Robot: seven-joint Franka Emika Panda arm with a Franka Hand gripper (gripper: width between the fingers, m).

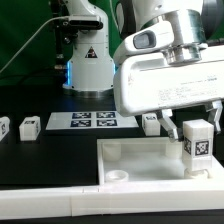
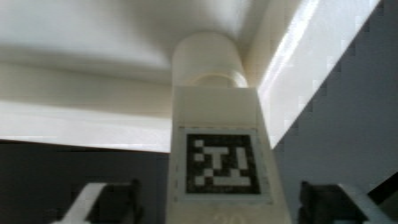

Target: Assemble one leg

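A leg (image 1: 198,140), a small white post with a black-and-white tag, stands upright at the near corner of the large white tray-like piece (image 1: 135,158), at the exterior view's right. My gripper (image 1: 196,124) hangs over it with a finger on each side. In the wrist view the leg (image 2: 222,140) runs up the middle, its square far end against the tray piece's round corner socket. My gripper (image 2: 217,208) straddles the leg. The fingers (image 2: 102,202) stand apart from it, with a dark gap on each side. The gripper is open.
The marker board (image 1: 90,121) lies on the dark table behind the tray piece. Other small tagged legs stand at the exterior view's left (image 1: 28,127), at its far left edge (image 1: 4,128), and beside the marker board (image 1: 151,123). The arm's base (image 1: 88,60) is at the back.
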